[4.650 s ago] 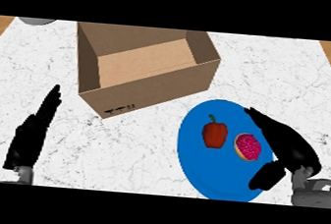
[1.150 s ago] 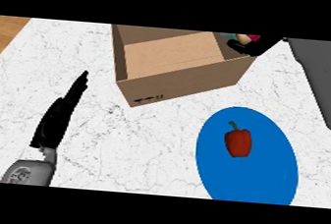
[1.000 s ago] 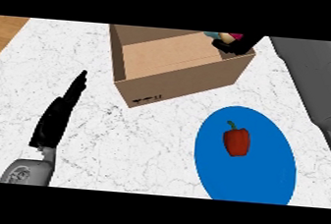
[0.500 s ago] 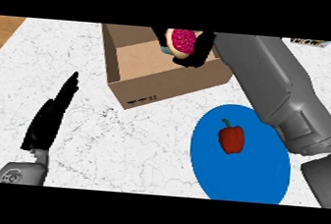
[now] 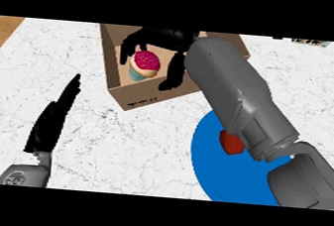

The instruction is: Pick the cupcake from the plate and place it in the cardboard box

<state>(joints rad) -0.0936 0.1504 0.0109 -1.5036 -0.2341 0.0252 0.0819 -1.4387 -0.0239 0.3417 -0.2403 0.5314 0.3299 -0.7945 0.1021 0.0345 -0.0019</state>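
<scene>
The cupcake (image 5: 146, 65), pink-topped in a pale wrapper, is inside the open cardboard box (image 5: 136, 96) at the back of the counter. My right hand (image 5: 163, 39) reaches over the box from the right. Its thumb sits left of the cupcake and its fingers (image 5: 173, 74) stand apart from it on the right side, so the hand is open around it. The grey right forearm crosses the blue plate (image 5: 208, 175) and hides much of it. My left hand (image 5: 52, 118) rests open on the counter at the left, fingers straight and pointing away.
A red bell pepper (image 5: 230, 143) lies on the plate, half hidden by the forearm. A small object (image 5: 312, 42) shows at the far right edge. The white marble counter (image 5: 123, 146) stretches between the left hand and the plate; a wooden floor shows at the far left.
My right hand has carried the cupcake leftward from the box's far right corner to over and into the box opening. The left hand has stayed in place.
</scene>
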